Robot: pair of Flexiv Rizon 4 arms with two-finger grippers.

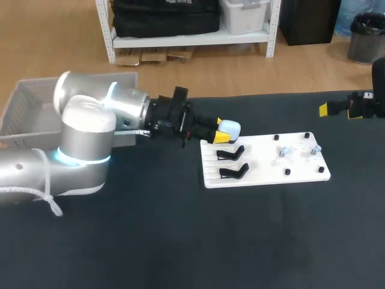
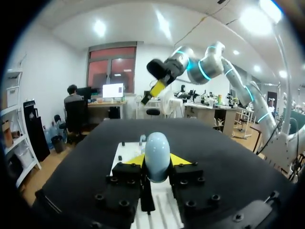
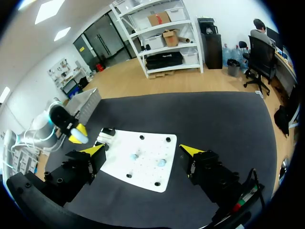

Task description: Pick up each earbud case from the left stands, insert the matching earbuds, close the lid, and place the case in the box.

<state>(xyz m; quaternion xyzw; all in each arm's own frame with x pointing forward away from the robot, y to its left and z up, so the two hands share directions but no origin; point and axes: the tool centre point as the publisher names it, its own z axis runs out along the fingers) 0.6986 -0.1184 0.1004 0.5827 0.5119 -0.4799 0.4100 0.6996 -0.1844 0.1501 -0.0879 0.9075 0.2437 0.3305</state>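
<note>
Pretty bright and even; ceiling lights (image 2: pixel 261 18) glare in the left wrist view, soft shadows on the table (image 1: pixel 180 241).

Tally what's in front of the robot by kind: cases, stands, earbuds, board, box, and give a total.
Pale blue rounded earbud case, in the left gripper: 1
Black angled stands: 2
Small pale blue earbuds: 2
White flat board: 1
Grey plastic box: 1
Total: 7
</note>
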